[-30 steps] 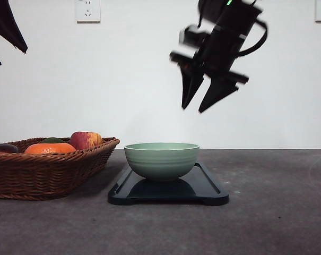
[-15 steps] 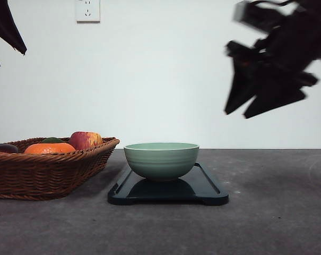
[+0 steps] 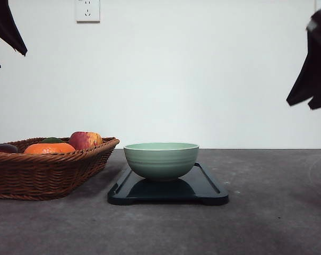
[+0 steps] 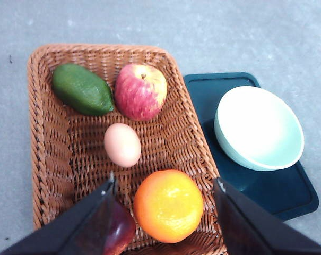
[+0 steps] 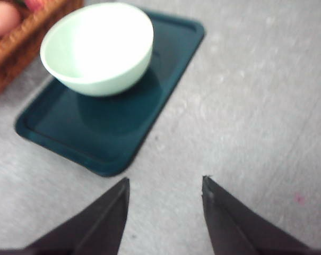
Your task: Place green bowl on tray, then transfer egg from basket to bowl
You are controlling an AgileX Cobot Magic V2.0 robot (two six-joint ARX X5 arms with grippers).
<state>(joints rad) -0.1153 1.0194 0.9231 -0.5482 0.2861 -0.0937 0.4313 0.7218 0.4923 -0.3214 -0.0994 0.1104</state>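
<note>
The right gripper [image 3: 312,103] has swung away to the front view's right edge, leaving the green bowl [image 3: 161,159] on the tray [image 3: 210,191]. Left wrist view: left gripper [image 4: 163,186] spread above the basket [image 4: 49,154]; the egg [image 4: 122,144], fragile and smooth, wants a gentle pinch across its middle. Right wrist view: fingers spread, empty.

Upper left of the left wrist view: green avocado [image 4: 82,89], just beside a red-yellow apple [image 4: 140,91]. Lower centre: orange [image 4: 168,205]; dark purple fruit [image 4: 119,229] at the bottom edge, partly hidden. Grey table [image 3: 266,212] across the lower front view, white wall [image 3: 202,74] above, socket [image 3: 87,10] at top left.
</note>
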